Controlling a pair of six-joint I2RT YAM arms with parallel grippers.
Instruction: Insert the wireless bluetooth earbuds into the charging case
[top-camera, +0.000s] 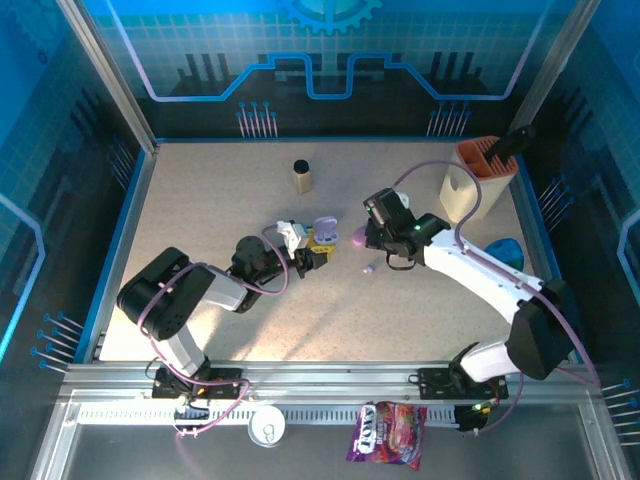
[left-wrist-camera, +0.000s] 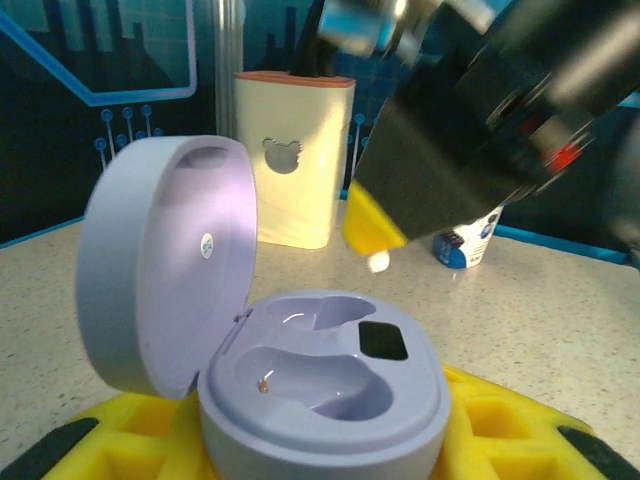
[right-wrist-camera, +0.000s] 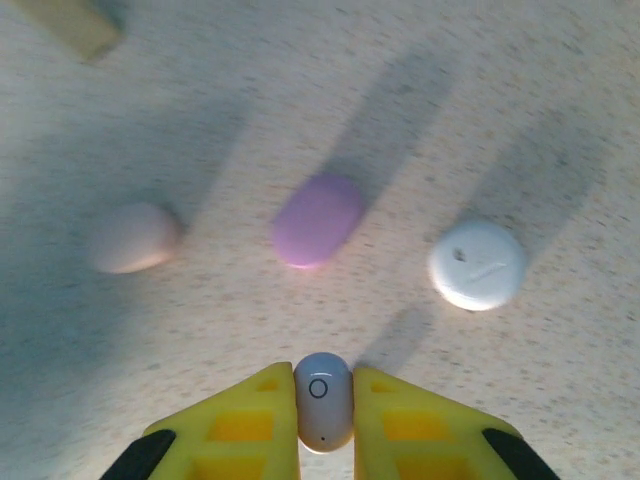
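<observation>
The earbud (right-wrist-camera: 322, 400) is a tiny glossy oval, whitish with a lilac tinge. It bears a small dark ring with a dot beneath. The right gripper (right-wrist-camera: 322, 385) has its yellow jaws drawn in to a narrow gap, pinching the bud from both sides above the table (top-camera: 200, 200).

On the table under it, a purple pebble case (right-wrist-camera: 318, 220) lies at 12 o'clock from the bud. A pink pebble case (right-wrist-camera: 135, 238) lies at 10 and a round white puck (right-wrist-camera: 478, 264) at 2.

The left gripper (top-camera: 312, 248), near the table's middle, has its jaws closed on the lilac charging case (left-wrist-camera: 320, 390). Its lid (left-wrist-camera: 165, 260) stands open at 9 o'clock, and both wells look bare. The held bud hangs at 1 o'clock above the case.

A loose bud (top-camera: 369, 268) lies at 6 o'clock from the right gripper.
</observation>
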